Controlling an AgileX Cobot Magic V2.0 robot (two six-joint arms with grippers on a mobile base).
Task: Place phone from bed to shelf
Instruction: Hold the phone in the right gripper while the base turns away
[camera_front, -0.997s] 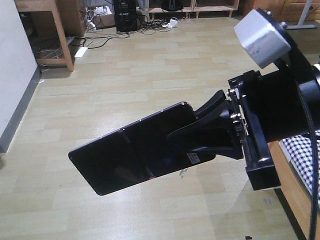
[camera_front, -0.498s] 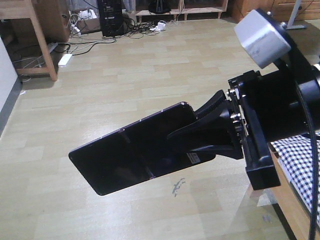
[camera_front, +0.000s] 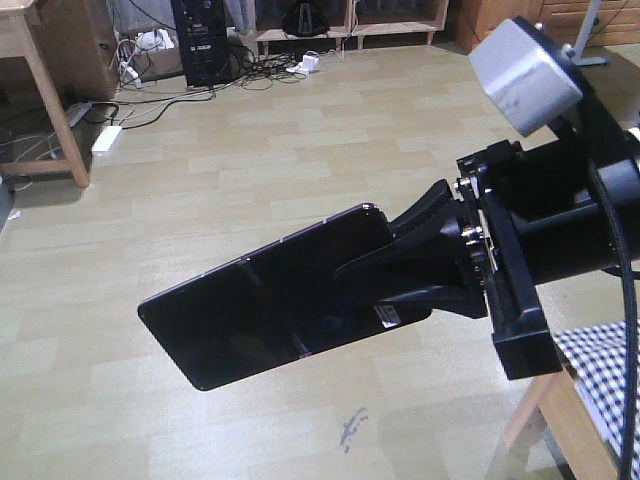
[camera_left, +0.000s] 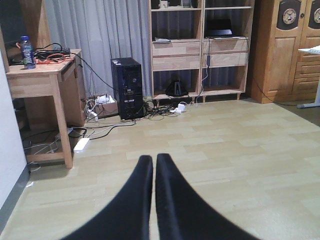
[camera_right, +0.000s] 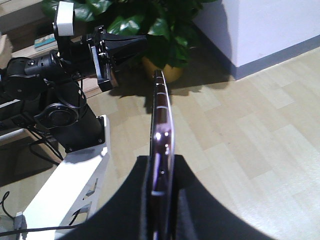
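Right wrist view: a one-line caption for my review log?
Right gripper shut on the phone, seen edge-on above the wood floor, left arm and a potted plant behind.

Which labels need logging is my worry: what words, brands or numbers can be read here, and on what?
No text can be read in any view.
White sticker on the phone: print too small to read.
Bottle on the desk: label blurred.
Black computer tower: the mark near its top is too small to read.
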